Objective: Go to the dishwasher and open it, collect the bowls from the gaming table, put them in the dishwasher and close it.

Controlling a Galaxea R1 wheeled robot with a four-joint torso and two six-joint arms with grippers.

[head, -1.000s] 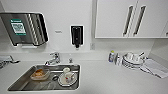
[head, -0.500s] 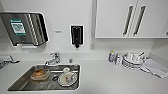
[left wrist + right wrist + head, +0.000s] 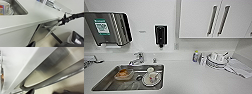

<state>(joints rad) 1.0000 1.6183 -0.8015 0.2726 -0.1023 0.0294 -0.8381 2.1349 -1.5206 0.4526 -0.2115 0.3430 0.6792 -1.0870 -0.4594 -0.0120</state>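
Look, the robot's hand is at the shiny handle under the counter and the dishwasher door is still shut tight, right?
Not quite. The dishwasher door is not shut tight: in the left wrist view its top edge tilts out from under the counter, leaving a gap. The rest holds: the right hand is at the steel bar handle under the counter.

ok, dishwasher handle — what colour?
Silvery brushed steel, like the dishwasher door behind it. The bar handle shows best in the right wrist view.
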